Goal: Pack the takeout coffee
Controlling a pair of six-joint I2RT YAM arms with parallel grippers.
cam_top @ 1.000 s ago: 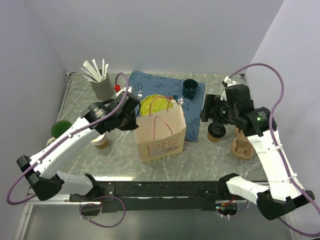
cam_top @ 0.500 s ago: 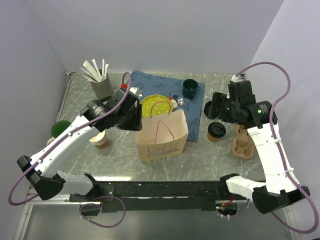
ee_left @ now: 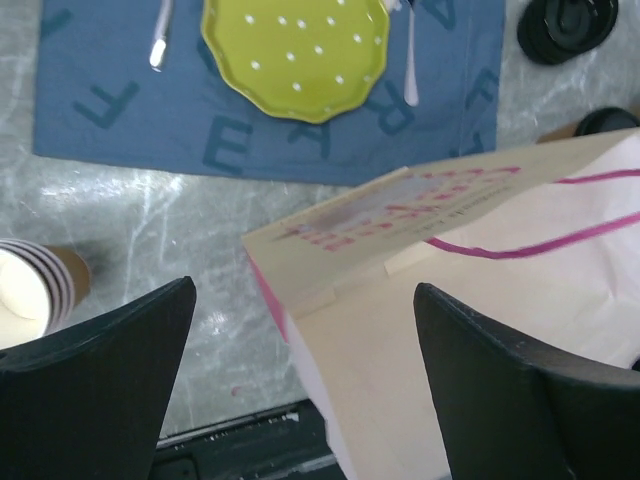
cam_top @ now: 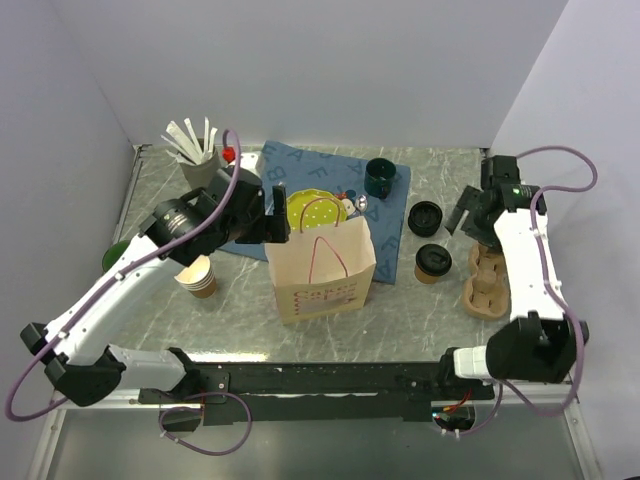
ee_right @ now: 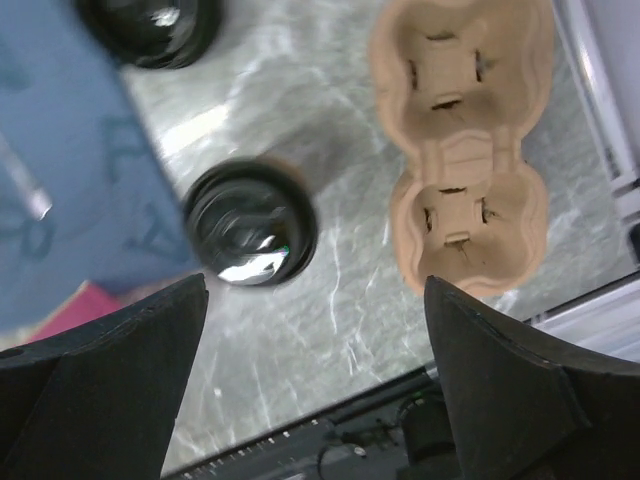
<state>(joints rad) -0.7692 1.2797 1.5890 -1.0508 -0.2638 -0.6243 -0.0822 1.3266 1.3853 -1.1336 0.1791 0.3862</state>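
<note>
- One stack of beige paper cups, far left, beside the left arm.
- One grey pot of white stirrers, at the rear left.
- Left gripper: fingers spread wide, nothing between them. It hangs above the left top edge of the one paper bag, which stands upright with its mouth open.
- One blue placemat behind the bag. It carries one lime dotted plate, one spoon and one dark green mug.
- One loose black lid, flat on the marbled table, right of the mat.
- One takeout coffee: upright, long axis vertical, black lid facing up. It stands on bare table right of the bag, on the near side of the loose lid and left of the one pulp cup carrier.
- Right gripper: fingers wide apart, empty, above the gap between coffee and carrier.
</note>
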